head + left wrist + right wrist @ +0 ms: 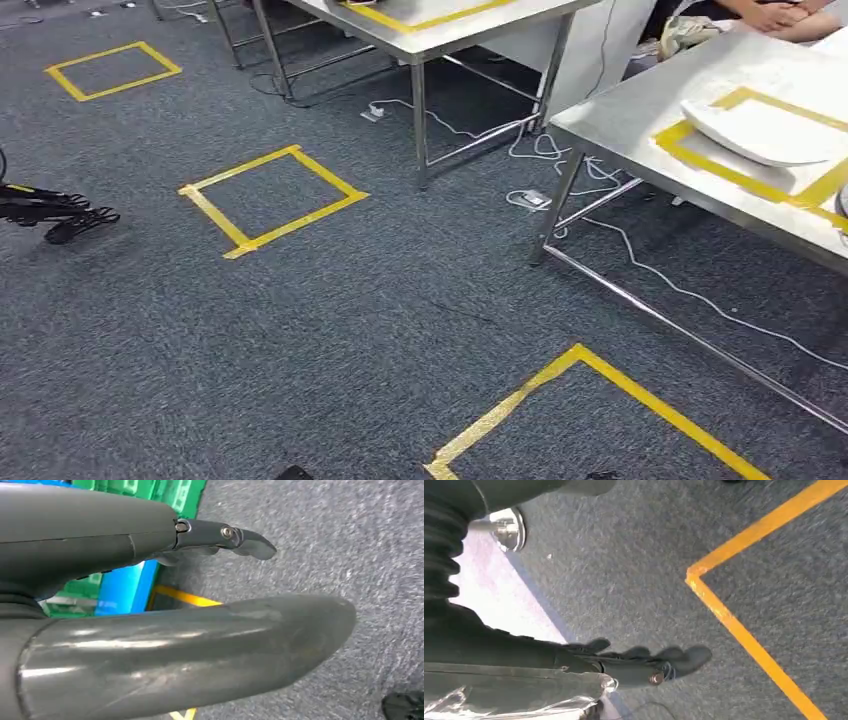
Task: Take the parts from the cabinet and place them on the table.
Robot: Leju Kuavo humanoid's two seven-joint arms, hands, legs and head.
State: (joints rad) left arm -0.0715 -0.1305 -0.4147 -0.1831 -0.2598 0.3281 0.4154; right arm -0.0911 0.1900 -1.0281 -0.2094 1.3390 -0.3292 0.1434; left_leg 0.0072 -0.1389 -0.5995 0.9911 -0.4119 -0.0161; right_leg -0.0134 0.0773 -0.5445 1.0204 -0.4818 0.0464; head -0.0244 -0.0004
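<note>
A white curved part (765, 132) lies inside a yellow tape frame on the steel table (640, 110) at the right. My left hand (200, 595) hangs over the grey carpet with its thick thumb and a dark finger (235, 537) stretched out and nothing between them. My right hand (644, 665) also hangs above the carpet with its dark fingers (684, 657) extended. Crinkled clear plastic (514, 702) lies along the back of my right hand, on the side away from the thumb.
Yellow tape squares (270, 200) mark the carpet, one close in front (590, 410). A second steel table (450, 30) stands farther back, with cables (640, 250) on the floor beneath. A person's hands (785, 15) rest at the far right. Green and blue bins (125, 582) sit behind my left hand.
</note>
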